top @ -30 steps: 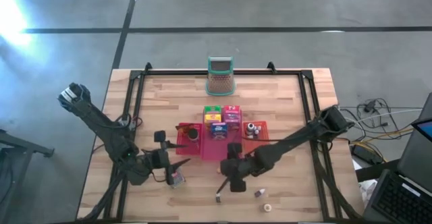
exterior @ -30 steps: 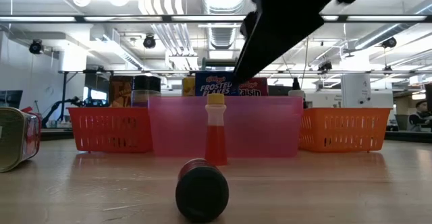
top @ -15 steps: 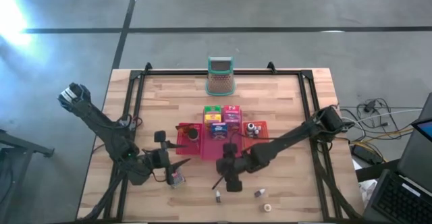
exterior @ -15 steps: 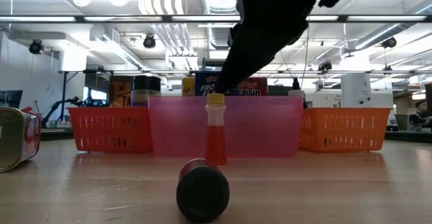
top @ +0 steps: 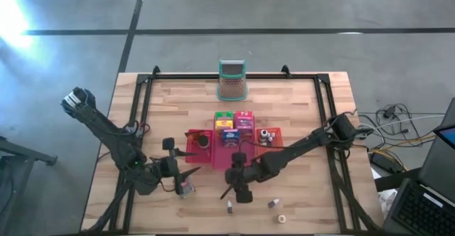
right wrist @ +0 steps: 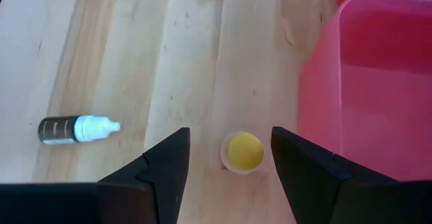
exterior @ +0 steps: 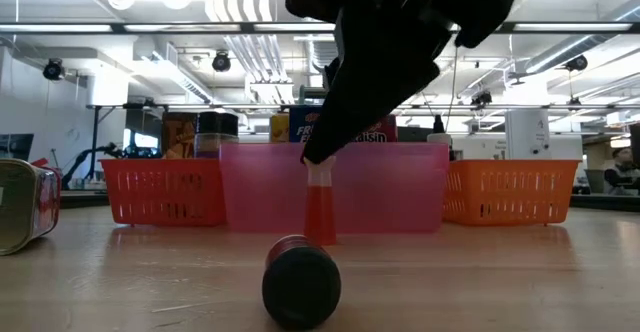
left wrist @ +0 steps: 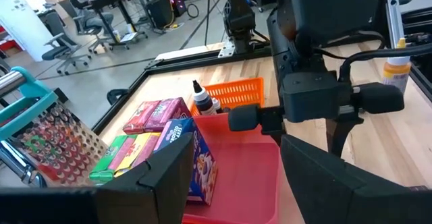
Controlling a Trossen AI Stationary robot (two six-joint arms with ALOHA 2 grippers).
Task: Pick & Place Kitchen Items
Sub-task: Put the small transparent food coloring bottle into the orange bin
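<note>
The right gripper (right wrist: 229,160) hangs directly over an upright yellow-capped bottle (right wrist: 243,151), its 2 fingers spread to either side of the cap, not touching. The bottle stands on the table (top: 298,101) just beside the pink tray (right wrist: 378,82). The left gripper (top: 186,180) waits nearby, fingers apart.
</note>
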